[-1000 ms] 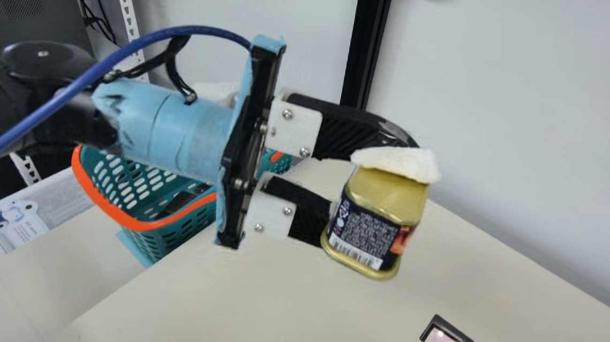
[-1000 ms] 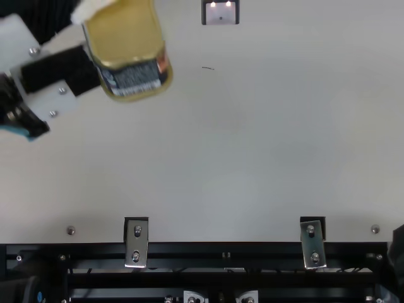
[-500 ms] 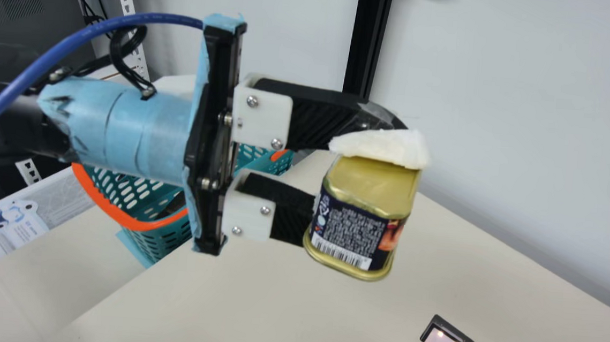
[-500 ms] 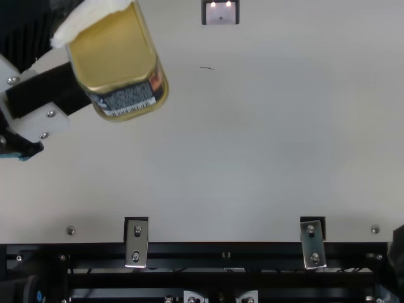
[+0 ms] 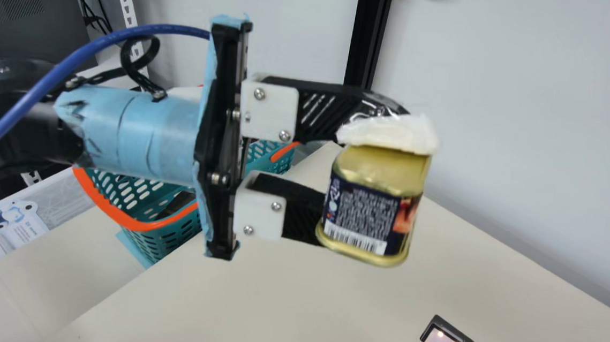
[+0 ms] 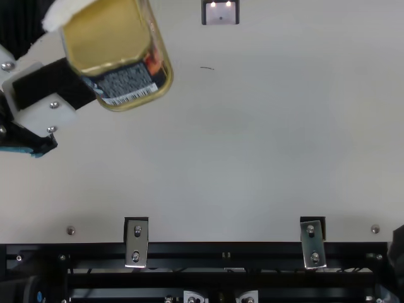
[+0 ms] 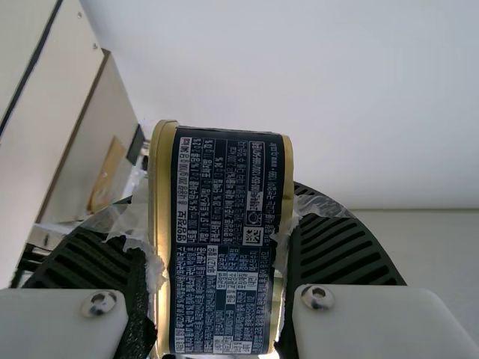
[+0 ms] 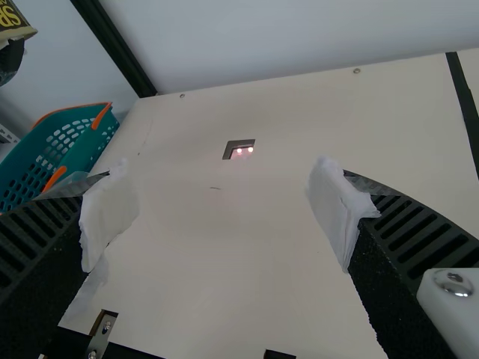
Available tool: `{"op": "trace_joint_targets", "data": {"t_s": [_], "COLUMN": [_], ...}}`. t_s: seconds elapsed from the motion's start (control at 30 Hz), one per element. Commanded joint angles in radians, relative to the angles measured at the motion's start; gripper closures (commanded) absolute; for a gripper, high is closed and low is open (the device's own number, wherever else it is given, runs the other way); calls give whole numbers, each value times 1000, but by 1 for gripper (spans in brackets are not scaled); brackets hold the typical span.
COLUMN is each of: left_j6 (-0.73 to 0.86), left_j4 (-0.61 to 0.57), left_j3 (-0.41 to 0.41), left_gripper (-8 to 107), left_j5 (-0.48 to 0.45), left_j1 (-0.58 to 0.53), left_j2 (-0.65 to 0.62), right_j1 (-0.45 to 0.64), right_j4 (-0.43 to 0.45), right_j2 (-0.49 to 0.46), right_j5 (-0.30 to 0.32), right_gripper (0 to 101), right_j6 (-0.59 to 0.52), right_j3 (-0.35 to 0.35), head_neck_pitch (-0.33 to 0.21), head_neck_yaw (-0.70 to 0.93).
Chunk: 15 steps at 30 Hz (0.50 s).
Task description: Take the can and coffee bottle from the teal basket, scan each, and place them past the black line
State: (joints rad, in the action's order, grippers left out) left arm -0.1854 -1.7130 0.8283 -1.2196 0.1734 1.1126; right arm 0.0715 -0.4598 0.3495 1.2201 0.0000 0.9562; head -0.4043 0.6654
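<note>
carefully, i'd lower the can (image 5: pixel 375 197), clasped aloft by my left fingers (image 5: pixel 302 208), and roll its barcode (image 5: pixel 355 238) toward the lit scanner (image 5: pixel 447 341) in the cream tabletop (image 5: pixel 274 297), my right fingers (image 8: pixel 419 224) parted and empty, with a plain pale wall (image 5: pixel 528 127) rising behind the far edge.

The can (image 5: pixel 383 168) is gold with a navy label (image 5: pixel 361 210), the basket (image 5: pixel 163 240) teal with an orange rim (image 5: pixel 135 225).
</note>
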Motion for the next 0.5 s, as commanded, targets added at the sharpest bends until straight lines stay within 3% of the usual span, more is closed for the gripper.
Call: {"op": "trace_joint_targets", "data": {"t_s": [0.0, 0.17, 0.2, 0.47], "left_j6": [-50, -229, -128, -228], "left_j4": [-32, -32, -33, -33], "left_j3": [18, 97, 73, 95], "left_gripper": [89, 89, 89, 89], "left_j5": [0, 0, -3, -5], "left_j1": [10, 44, 38, 43], "left_j2": [-13, -48, -45, -48], "right_j1": [0, 0, 0, 0], "right_j4": [0, 0, 0, 0], "right_j2": [0, 0, 0, 0], "right_j5": [0, 0, 0, 0], "right_gripper": [0, 0, 0, 0], "right_j6": [0, 0, 0, 0], "right_j3": [0, 0, 0, 0], "head_neck_pitch": [-32, -32, -32, -32], "head_neck_yaw": [13, 13, 13, 13]}}
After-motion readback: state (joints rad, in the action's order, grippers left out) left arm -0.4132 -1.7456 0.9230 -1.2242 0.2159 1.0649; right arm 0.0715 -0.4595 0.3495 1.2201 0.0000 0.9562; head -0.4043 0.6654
